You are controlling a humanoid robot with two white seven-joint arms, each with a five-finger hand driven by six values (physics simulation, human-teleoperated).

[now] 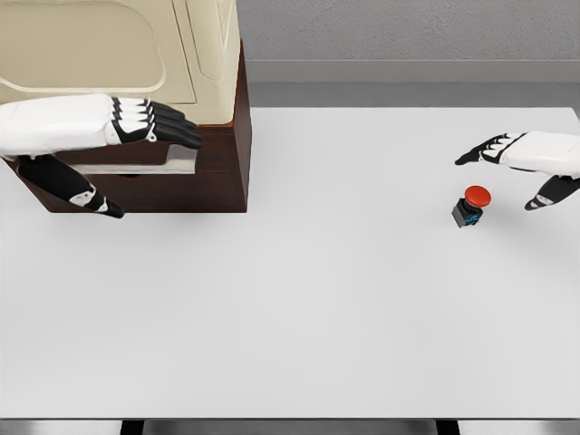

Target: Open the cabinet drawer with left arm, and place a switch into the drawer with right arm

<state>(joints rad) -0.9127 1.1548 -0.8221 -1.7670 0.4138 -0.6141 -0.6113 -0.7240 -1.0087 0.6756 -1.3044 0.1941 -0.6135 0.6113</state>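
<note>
A cream-topped cabinet [118, 54] with a dark brown front and sides stands at the table's far left. Its drawer [195, 177] sits low, with a pale handle [172, 161] across its front. My left hand [149, 149] hovers in front of the handle, fingers straight and spread, thumb hanging low, holding nothing. A switch [471, 205] with a red button cap on a small black and blue body lies on the table at the right. My right hand [512, 172] floats just above and to the right of it, open, fingers pointing left, not touching it.
The white table [299, 299] runs from the cabinet to the right edge. A grey wall [408, 36] rises behind it. Dark table legs show under the near edge.
</note>
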